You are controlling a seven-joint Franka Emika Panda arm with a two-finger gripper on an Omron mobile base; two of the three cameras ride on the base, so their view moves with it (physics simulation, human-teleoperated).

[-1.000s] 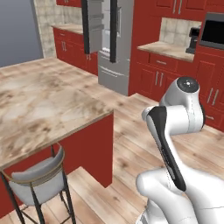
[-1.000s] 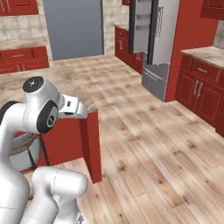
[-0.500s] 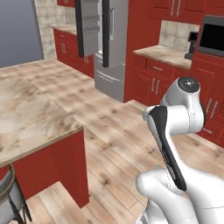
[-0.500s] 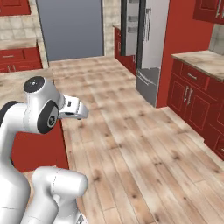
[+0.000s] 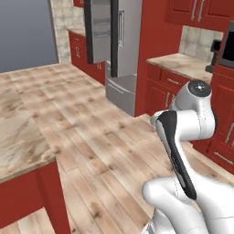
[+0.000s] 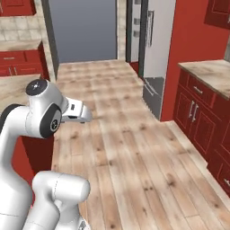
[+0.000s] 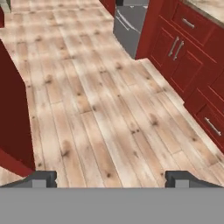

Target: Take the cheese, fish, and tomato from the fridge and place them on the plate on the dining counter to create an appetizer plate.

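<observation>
The fridge (image 5: 130, 41) stands ahead at the far side of the wooden floor, its dark doors swung open toward me; it is also in the right base view (image 6: 157, 49), and its lower drawer is at the top of the hand view (image 7: 131, 19). A corner of the dining counter (image 5: 18, 137) lies at the left, with its red base (image 7: 11, 122) close beside the hand. My gripper (image 7: 111, 179) is open and holds nothing, hanging over bare floor. The cheese, fish, tomato and plate are out of view.
Red cabinets with a beige top (image 5: 183, 64) run along the right wall (image 6: 202, 103), next to the fridge. Wooden floor (image 6: 130, 148) stretches between the counter and the cabinets. A grey wall panel (image 5: 23, 32) is at the back left.
The whole picture has shifted: the base has driven and turned, so the fridge looms nearer and the counter has slid off to the left. The stool has left the view.
</observation>
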